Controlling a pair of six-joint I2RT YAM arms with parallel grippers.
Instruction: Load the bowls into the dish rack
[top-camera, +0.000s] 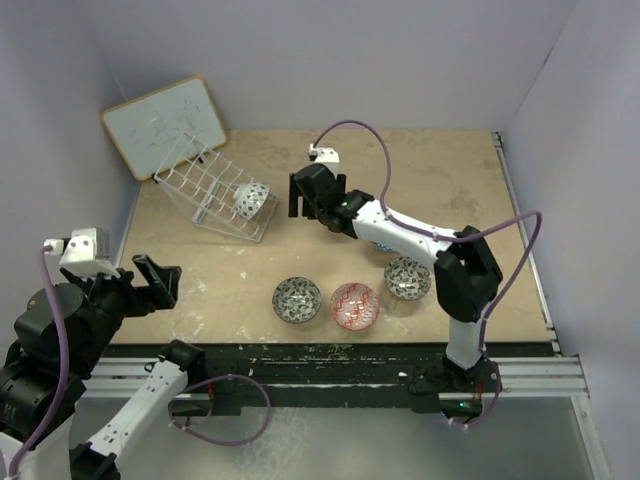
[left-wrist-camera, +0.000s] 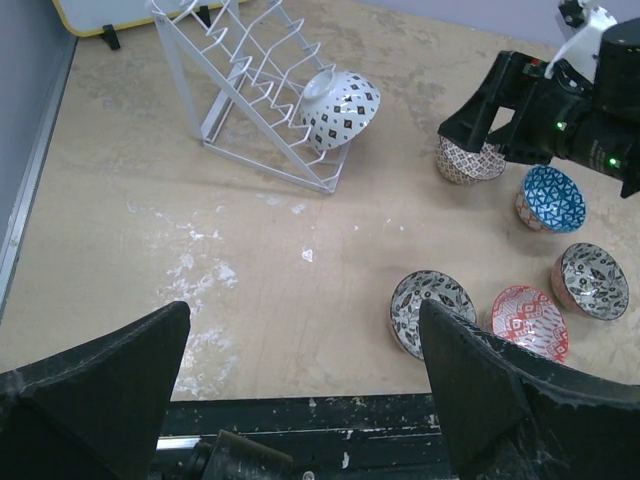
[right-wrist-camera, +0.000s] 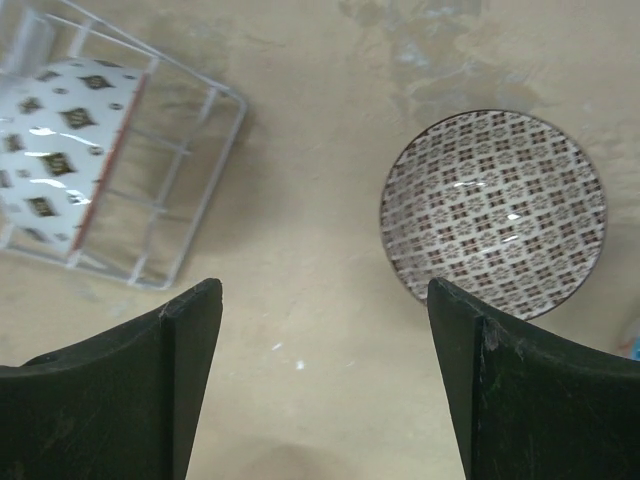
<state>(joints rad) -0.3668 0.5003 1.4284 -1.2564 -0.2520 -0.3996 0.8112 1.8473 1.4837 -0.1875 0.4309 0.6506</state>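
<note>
We find no text, label, brand or number that we can read. The whiteboard (top-camera: 165, 125) carries faint scribbled marks, too pale for us to make out as letters. The bowls (top-camera: 297, 299) bear only patterns.

One bowl (right-wrist-camera: 493, 213) sits on the table (top-camera: 450, 180) just under the right gripper (right-wrist-camera: 320, 300), a bit to its right. The dish rack (top-camera: 200, 185) stands to the gripper's left, with a bowl (top-camera: 251, 198) in it. Behind the gripper, under its arm, lies another bowl (left-wrist-camera: 553, 198). Toward the front, near the table edge, three more bowls (top-camera: 354, 305) sit in a row.
</note>
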